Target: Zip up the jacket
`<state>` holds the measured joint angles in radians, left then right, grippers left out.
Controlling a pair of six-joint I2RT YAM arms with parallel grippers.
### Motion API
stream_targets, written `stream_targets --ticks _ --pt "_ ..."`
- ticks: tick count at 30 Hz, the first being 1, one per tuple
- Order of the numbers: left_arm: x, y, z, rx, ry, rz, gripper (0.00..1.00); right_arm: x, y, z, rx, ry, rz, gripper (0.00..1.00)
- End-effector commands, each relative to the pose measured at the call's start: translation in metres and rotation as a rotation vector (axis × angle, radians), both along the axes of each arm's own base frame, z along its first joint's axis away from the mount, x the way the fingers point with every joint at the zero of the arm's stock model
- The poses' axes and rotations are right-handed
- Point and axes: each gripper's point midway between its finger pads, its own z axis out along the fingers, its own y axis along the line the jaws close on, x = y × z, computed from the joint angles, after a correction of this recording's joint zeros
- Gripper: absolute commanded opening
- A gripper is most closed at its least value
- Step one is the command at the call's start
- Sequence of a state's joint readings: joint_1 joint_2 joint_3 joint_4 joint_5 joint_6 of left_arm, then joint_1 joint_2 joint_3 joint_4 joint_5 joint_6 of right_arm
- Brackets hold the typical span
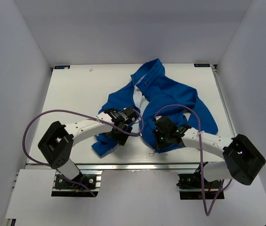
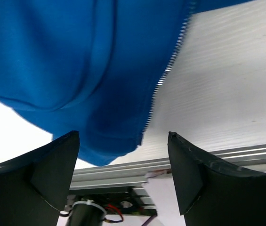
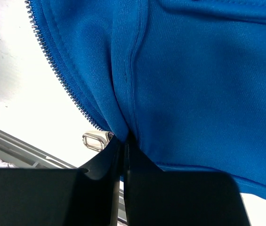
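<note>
Your right end effector (image 3: 122,144) is pinched shut on the bottom hem of the jacket (image 1: 170,101) just beside the metal zipper slider (image 3: 95,139), likely anchoring that panel, while your left end effector (image 2: 122,141) hangs fingers apart over the opposite toothed edge (image 2: 163,80), across from the slider, the jacket lying open on the desk (image 1: 76,94).

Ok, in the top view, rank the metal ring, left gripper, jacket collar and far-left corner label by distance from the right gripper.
1. The metal ring, just beside the right gripper, near edge.
2. The left gripper, to its left.
3. The jacket collar, farther back.
4. The corner label, far left.
</note>
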<state>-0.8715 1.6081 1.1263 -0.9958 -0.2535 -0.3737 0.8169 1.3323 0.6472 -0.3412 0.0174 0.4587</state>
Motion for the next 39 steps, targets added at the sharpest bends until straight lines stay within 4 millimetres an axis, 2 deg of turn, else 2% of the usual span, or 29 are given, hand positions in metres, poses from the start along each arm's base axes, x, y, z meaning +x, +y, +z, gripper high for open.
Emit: stream_targets --ticks 1,6,7,10,12,21,27,31,33,34,37,39 --pt "0.012 0.007 0.023 0.019 -0.083 -0.006 0.85 0.003 -0.001 0.002 0.021 -0.025 0.012 0.0" --pt "0.008 0.013 0.017 0.056 -0.051 -0.017 0.79 0.003 -0.006 -0.001 0.017 -0.02 -0.002 0.0" --pt "0.007 0.013 0.015 0.057 -0.044 -0.018 0.74 0.003 -0.006 0.0 0.019 -0.022 -0.001 0.0" --pt "0.002 0.014 0.009 0.054 -0.026 -0.02 0.71 0.003 -0.008 0.0 0.02 -0.025 -0.007 0.0" --pt "0.002 0.016 0.009 0.06 -0.029 -0.017 0.64 0.003 -0.009 0.0 0.022 -0.027 -0.012 0.0" --pt "-0.001 0.018 -0.008 0.104 0.012 -0.014 0.67 0.002 -0.013 -0.001 0.022 -0.032 -0.021 0.0" --pt "0.001 0.023 -0.013 0.16 0.022 0.001 0.59 0.002 -0.018 -0.002 0.014 -0.038 -0.028 0.0" --pt "0.001 0.025 -0.016 0.172 0.019 0.006 0.58 0.003 -0.021 -0.003 0.012 -0.038 -0.035 0.0" --pt "0.002 0.025 -0.015 0.178 0.016 0.007 0.5 0.003 -0.021 -0.003 0.011 -0.037 -0.033 0.0" --pt "0.003 0.025 -0.015 0.184 0.017 0.007 0.4 0.004 -0.021 -0.002 0.013 -0.042 -0.034 0.0" --pt "0.005 0.023 -0.012 0.183 0.014 0.011 0.26 0.004 -0.022 -0.001 0.014 -0.045 -0.037 0.0" --pt "0.006 0.02 -0.007 0.171 0.01 0.011 0.23 0.006 -0.022 0.001 0.019 -0.051 -0.038 0.0"
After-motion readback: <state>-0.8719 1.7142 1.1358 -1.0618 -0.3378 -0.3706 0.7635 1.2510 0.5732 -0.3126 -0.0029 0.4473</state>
